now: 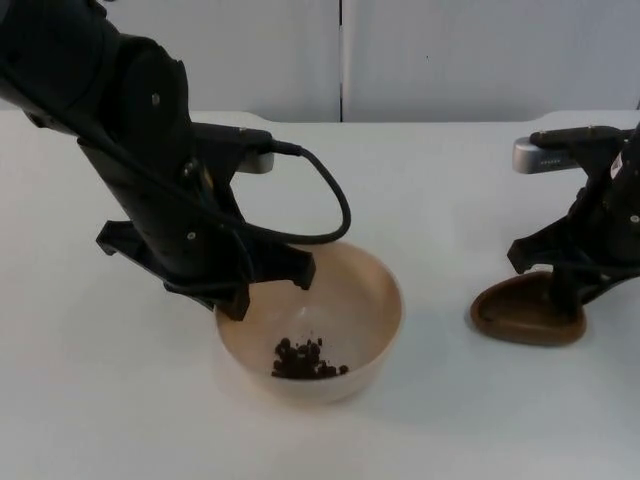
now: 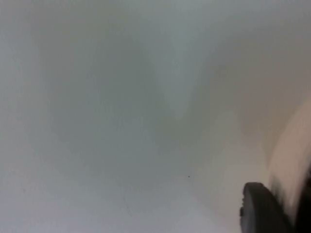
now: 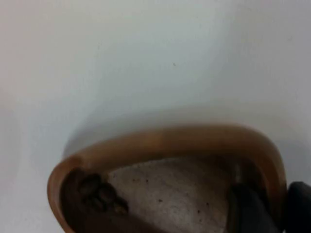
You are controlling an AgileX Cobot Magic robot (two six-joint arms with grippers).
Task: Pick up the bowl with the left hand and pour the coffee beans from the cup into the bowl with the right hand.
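Observation:
A beige bowl (image 1: 345, 300) stands mid-table with a small heap of coffee beans (image 1: 308, 360) in its bottom. My left gripper (image 1: 262, 290) is at the bowl's left rim and opening around it. In the left wrist view the bowl's wall (image 2: 291, 160) rises beside a black fingertip (image 2: 260, 208). On the right stands a brown cup (image 1: 520, 312). My right gripper (image 1: 572, 290) is opening around its rim, one finger inside and one outside. The right wrist view looks into the cup (image 3: 165, 138), where a few beans (image 3: 99, 196) remain.
The white table (image 1: 450, 200) stretches between bowl and cup and ends at the grey partition wall (image 1: 450, 50) behind. The left arm (image 1: 150, 170) reaches over the table's left half.

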